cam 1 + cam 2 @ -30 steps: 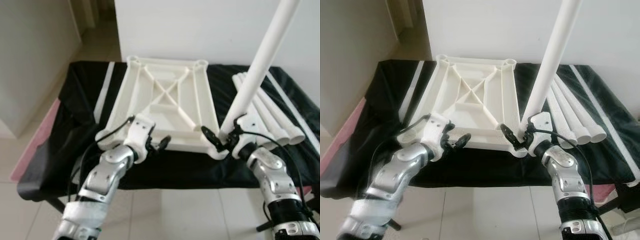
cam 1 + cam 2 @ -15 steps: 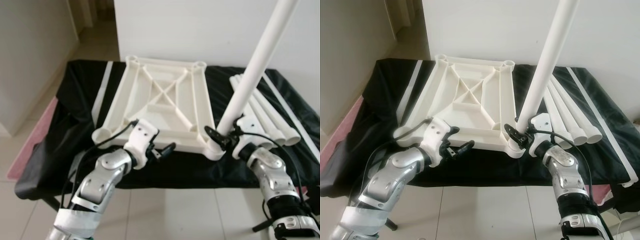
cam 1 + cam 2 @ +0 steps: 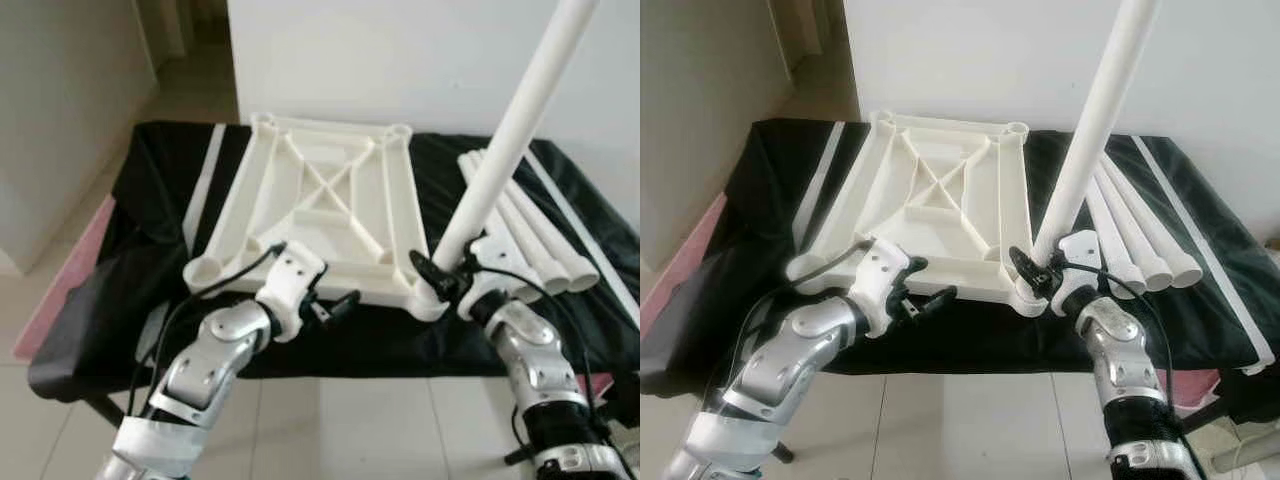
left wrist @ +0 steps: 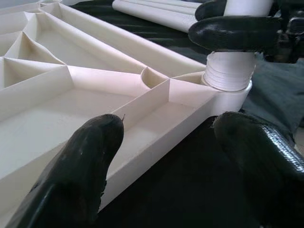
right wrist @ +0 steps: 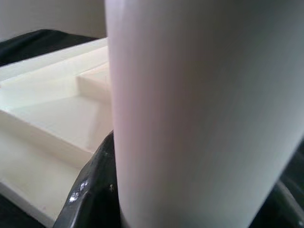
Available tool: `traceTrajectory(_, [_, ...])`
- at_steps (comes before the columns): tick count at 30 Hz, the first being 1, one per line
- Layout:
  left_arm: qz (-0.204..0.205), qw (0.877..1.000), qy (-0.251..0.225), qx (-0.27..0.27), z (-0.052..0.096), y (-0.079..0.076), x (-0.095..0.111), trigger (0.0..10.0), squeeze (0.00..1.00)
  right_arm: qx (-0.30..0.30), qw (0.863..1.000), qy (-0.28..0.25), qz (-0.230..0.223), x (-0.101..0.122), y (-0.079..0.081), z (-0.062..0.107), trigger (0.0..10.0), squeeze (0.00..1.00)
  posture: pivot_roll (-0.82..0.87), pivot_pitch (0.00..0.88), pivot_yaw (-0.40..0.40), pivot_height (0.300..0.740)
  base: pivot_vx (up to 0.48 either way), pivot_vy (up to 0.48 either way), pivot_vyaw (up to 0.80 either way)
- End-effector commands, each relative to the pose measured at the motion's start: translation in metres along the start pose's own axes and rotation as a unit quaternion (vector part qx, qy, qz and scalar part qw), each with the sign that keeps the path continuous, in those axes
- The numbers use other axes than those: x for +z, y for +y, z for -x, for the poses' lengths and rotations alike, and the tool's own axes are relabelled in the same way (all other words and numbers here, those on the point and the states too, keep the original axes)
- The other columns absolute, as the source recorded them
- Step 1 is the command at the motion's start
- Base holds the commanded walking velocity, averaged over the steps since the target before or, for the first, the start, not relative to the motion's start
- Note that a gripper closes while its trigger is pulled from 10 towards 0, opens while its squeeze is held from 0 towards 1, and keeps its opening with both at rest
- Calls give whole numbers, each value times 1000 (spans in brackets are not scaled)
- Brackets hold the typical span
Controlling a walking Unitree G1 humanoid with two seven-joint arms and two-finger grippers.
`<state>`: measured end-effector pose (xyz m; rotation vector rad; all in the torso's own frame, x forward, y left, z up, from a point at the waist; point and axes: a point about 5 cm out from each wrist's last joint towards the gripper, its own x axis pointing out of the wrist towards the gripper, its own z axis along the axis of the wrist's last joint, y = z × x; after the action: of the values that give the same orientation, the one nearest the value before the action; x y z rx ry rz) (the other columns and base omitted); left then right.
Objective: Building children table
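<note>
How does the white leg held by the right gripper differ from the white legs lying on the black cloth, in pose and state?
The held leg stands nearly upright, tilted a little; the loose legs lie flat, side by side, on the black cloth. The held leg's threaded foot sits in the near right corner socket of the upturned tabletop; the loose legs are joined to nothing. The right gripper clamps the held leg; nothing grips the loose legs. All are white round tubes.

cream-white table top (image 3: 330, 215), white legs (image 3: 530, 235), black cloth (image 3: 150, 250) with a pale stripe, black-fingered silver arms, beige floor tiles (image 3: 350, 420), pink mat (image 3: 70, 280).
</note>
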<state>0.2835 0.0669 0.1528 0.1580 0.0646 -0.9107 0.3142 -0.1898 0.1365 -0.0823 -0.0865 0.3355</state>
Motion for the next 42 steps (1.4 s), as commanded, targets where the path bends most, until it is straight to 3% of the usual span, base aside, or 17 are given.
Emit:
traceTrajectory(1, [-3,998,-7,-56,-3,-8,5,10000,0,-45,998,34,-4,-11,8,3,10000,0,-33,0,-29,740,0,0,0])
traceTrajectory(6, [-3,998,-4,-56,-4,-7,4,10000,0,-89,995,34,-21,-13,14,2,10000,0,-35,0,-27,740,0,0,0])
traceTrajectory(10, [-2,998,-4,-57,-4,-7,4,10000,0,-159,986,36,-41,-15,15,4,10000,0,-34,0,-30,740,0,0,0])
traceTrajectory(12, [-2,998,-4,-58,-4,-7,3,10000,0,-192,979,38,-54,-16,16,6,10000,0,-33,0,-31,740,0,0,0])
traceTrajectory(13, [-2,998,-3,-57,-4,-6,3,10000,0,-235,968,45,-70,-18,19,8,10000,0,-32,0,-32,740,0,0,0])
traceTrajectory(14, [-2,998,-3,-57,-4,-6,3,10000,0,-235,968,45,-70,-18,19,8,10000,0,-32,0,-32,740,0,0,0])
traceTrajectory(16, [-5,999,-2,-52,-4,-5,4,10000,0,-293,950,48,-96,-20,27,8,10000,0,-17,0,-42,740,0,0,0])
traceTrajectory(19, [-7,999,-3,-51,-3,-5,5,10000,0,-302,945,45,-114,-19,36,6,10000,0,-12,0,-41,740,0,0,0])
traceTrajectory(22, [-6,999,-3,-52,-1,-5,4,10000,0,-266,955,37,-126,-15,48,2,10000,0,-12,0,-40,740,0,0,0])
traceTrajectory(30, [-8,999,0,-48,0,-3,4,10000,0,-265,955,36,-129,-13,51,1,10000,0,-9,0,-39,740,0,0,0])
traceTrajectory(31, [-10,999,0,-49,0,-4,4,10000,0,-264,956,35,-127,-12,50,2,10000,137,-8,0,-38,740,0,0,0])
traceTrajectory(34, [-12,999,-1,-49,0,-4,4,10000,0,-263,956,35,-126,-12,50,2,10000,137,-8,0,-38,740,0,0,0])
traceTrajectory(35, [-12,999,0,-50,0,-4,5,10000,0,-263,956,31,-127,-11,50,3,10000,1000,-9,0,-37,740,0,0,0])
traceTrajectory(40, [-13,999,1,-49,0,-3,4,10000,0,-233,965,12,-121,-4,47,4,10000,1000,-12,0,-34,740,0,0,0])
traceTrajectory(41, [-19,998,1,-52,-1,-4,6,10000,0,-167,980,3,-106,1,42,1,10000,0,-13,0,-32,740,0,0,0])
traceTrajectory(42, [-19,998,1,-52,-1,-4,6,10000,0,-167,980,3,-106,1,42,1,10000,0,-13,0,-32,740,0,0,0])
